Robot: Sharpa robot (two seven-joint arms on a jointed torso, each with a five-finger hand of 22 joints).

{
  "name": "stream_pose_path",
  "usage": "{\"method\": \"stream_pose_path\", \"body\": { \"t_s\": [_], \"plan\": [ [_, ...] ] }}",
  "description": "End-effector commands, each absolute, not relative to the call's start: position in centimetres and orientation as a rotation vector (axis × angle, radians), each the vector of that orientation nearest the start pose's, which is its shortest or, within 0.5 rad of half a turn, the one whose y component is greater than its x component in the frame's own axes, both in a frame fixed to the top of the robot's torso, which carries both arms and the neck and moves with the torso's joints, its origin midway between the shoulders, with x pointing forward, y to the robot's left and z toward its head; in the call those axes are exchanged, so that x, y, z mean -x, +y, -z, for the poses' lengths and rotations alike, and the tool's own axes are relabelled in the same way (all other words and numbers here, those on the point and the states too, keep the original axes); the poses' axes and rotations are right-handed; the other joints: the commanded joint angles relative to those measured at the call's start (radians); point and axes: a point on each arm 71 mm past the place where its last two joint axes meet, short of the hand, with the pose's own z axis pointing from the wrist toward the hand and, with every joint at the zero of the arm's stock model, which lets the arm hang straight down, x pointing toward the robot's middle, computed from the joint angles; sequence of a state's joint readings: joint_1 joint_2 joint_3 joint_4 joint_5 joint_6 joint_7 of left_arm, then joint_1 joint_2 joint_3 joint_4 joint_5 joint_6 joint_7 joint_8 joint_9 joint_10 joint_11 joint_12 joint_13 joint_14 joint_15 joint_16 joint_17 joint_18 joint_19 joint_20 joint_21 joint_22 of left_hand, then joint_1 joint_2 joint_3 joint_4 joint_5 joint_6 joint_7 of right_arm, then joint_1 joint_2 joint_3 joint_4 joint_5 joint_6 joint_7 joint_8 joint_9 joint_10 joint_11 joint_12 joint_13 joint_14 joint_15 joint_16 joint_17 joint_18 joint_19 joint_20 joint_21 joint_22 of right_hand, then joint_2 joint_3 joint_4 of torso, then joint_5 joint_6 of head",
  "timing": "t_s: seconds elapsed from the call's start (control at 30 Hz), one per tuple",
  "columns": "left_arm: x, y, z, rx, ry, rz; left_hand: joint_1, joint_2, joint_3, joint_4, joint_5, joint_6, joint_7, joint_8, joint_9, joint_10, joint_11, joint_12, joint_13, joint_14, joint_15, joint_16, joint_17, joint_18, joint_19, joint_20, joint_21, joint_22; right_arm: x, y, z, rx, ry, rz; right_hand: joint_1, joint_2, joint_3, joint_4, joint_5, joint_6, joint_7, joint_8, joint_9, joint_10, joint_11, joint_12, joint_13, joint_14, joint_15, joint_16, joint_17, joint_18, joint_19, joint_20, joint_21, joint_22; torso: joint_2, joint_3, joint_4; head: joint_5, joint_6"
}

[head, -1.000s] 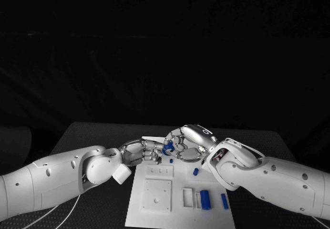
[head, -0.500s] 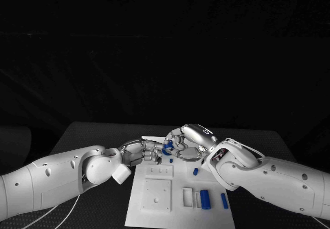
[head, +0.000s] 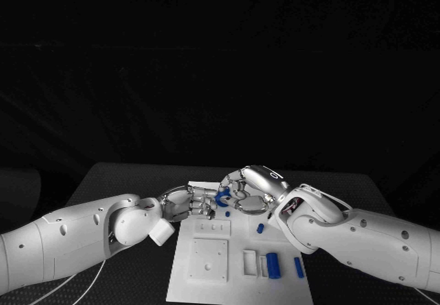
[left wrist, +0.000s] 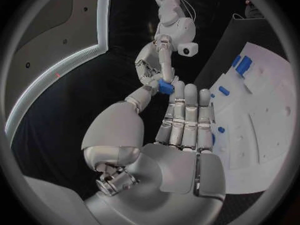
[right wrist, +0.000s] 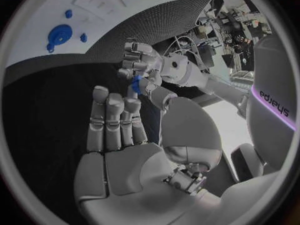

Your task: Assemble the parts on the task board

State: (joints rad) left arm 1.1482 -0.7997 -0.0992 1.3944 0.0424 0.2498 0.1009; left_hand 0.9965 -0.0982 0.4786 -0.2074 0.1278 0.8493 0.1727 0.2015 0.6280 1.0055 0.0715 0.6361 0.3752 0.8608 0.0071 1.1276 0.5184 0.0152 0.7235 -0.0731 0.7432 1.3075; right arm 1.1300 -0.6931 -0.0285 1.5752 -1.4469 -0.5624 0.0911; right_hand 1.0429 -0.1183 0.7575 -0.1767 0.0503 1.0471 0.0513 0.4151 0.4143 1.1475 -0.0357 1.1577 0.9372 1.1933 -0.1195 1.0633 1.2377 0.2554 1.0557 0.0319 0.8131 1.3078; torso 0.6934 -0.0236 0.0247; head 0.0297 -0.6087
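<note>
Meeting above the far end of the board point(head: 240, 267), the left hand point(head: 188, 202) and right hand point(head: 246, 190) pinch one small blue part point(head: 222, 194) between their fingertips, their other fingers extended. The board lies on the black counter point(head: 128, 175); more blue parts point(head: 272, 264) lie along its right side.

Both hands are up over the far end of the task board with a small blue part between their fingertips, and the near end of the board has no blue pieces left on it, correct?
Not quite: the near end of the task board has blue parts on it, two bars lying flat; the head view shows them. The rest stands: left hand and right hand meet over the far end with a small blue part between their fingertips.
</note>
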Motion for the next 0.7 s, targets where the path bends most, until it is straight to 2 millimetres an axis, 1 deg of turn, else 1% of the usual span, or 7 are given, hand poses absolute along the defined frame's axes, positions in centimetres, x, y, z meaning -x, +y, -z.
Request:
{"method": "stream_pose_path", "body": {
  "t_s": [0.03,0.13,0.23,0.33,0.43,0.57,0.7],
  "plan": [
    [-47.1,19.6,24.5,1.188,2.020,1.755,-0.028,-0.022,-0.019,0.007,0.011,-0.020,0.008,-0.008,-0.006,-0.009,0.006,0.005,0.002,-0.010,0.000,0.005,0.001,0.006,-0.003,-0.019,-0.006,0.018,-44.8,-10.5,18.3,0.211,1.414,-1.041,-0.001,0.009,0.001,-0.007,-0.002,0.024,0.019,0.000,0.025,0.005,-0.003,0.004,0.002,0.002,-0.007,0.006,0.002,0.006,-0.001,-0.003,0.006,0.013,0.000,-0.0002,-0.0004,0.000,-0.001],
    [-47.1,19.6,24.5,1.177,2.032,1.763,-0.048,-0.037,-0.032,0.012,-0.003,-0.058,0.018,-0.026,-0.015,-0.018,0.013,0.008,0.002,-0.018,0.002,0.006,0.001,0.008,-0.004,-0.018,-0.008,0.018,-44.8,-10.6,18.4,0.193,1.420,-1.045,-0.002,0.010,0.001,-0.009,-0.002,0.024,0.019,0.000,0.026,0.005,-0.003,0.004,0.004,0.002,-0.007,0.007,0.002,0.006,-0.001,-0.004,0.007,0.014,0.000,0.0001,0.0002,-0.001,-0.001],
    [-47.0,19.6,24.5,1.159,2.059,1.762,-0.066,-0.067,-0.031,0.027,-0.008,-0.094,0.028,-0.041,-0.022,-0.033,0.022,0.013,0.004,-0.030,0.006,0.009,0.002,0.010,-0.009,-0.014,-0.013,0.018,-44.9,-10.7,18.4,0.162,1.433,-1.052,-0.003,0.012,0.001,-0.011,-0.002,0.024,0.019,0.000,0.026,0.005,-0.003,0.004,0.005,0.001,-0.007,0.008,0.002,0.006,-0.002,-0.004,0.008,0.014,0.000,0.0001,0.0004,-0.001,0.000],
    [-47.0,19.8,24.6,1.161,2.065,1.743,-0.077,-0.114,-0.003,0.068,-0.019,-0.134,0.038,-0.051,-0.025,-0.055,0.033,0.023,0.007,-0.050,0.014,0.013,0.003,0.010,-0.021,-0.006,-0.017,0.021,-45.1,-11.0,18.5,0.124,1.449,-1.057,-0.004,0.013,0.000,-0.013,-0.002,0.024,0.019,0.001,0.027,0.004,-0.003,0.004,0.007,0.001,-0.007,0.009,0.002,0.006,-0.002,-0.004,0.009,0.014,0.000,-0.0001,0.0002,-0.002,0.000],
    [-47.2,20.2,24.7,1.159,2.062,1.719,-0.080,-0.140,0.015,0.097,-0.030,-0.144,0.041,-0.047,-0.020,-0.068,0.036,0.033,0.011,-0.060,0.018,0.018,0.005,0.012,-0.031,-0.002,-0.013,0.022,-45.4,-11.5,18.7,0.067,1.476,-1.059,-0.004,0.014,0.000,-0.015,-0.002,0.023,0.019,0.001,0.028,0.004,-0.003,0.004,0.008,0.000,-0.007,0.010,0.003,0.006,-0.003,-0.004,0.009,0.014,0.000,0.0001,0.0006,-0.001,-0.001],
    [-47.7,21.0,24.8,1.136,2.027,1.653,-0.081,-0.160,0.029,0.124,-0.056,-0.153,0.043,-0.043,-0.015,-0.078,0.038,0.042,0.015,-0.067,0.021,0.023,0.006,0.015,-0.039,0.001,-0.002,0.022,-46.0,-12.5,19.2,-0.058,1.536,-1.065,-0.005,0.015,0.000,-0.016,-0.002,0.023,0.019,0.001,0.028,0.004,-0.003,0.004,0.010,0.000,-0.007,0.011,0.003,0.006,-0.003,-0.004,0.010,0.014,-0.001,0.0001,0.0007,-0.001,0.002],
    [-48.4,21.8,24.2,0.882,1.920,1.482,-0.084,-0.171,0.031,0.134,-0.072,-0.154,0.044,-0.040,-0.013,-0.080,0.038,0.046,0.016,-0.068,0.022,0.025,0.007,0.016,-0.040,0.002,0.001,0.022,-46.6,-13.7,20.1,-0.247,1.643,-1.080,-0.005,0.016,0.000,-0.017,-0.002,0.023,0.019,0.001,0.029,0.004,-0.003,0.004,0.010,-0.001,-0.007,0.011,0.003,0.006,-0.003,-0.004,0.010,0.014,0.000,-0.0004,-0.0005,-0.001,0.006]
  ]
}}
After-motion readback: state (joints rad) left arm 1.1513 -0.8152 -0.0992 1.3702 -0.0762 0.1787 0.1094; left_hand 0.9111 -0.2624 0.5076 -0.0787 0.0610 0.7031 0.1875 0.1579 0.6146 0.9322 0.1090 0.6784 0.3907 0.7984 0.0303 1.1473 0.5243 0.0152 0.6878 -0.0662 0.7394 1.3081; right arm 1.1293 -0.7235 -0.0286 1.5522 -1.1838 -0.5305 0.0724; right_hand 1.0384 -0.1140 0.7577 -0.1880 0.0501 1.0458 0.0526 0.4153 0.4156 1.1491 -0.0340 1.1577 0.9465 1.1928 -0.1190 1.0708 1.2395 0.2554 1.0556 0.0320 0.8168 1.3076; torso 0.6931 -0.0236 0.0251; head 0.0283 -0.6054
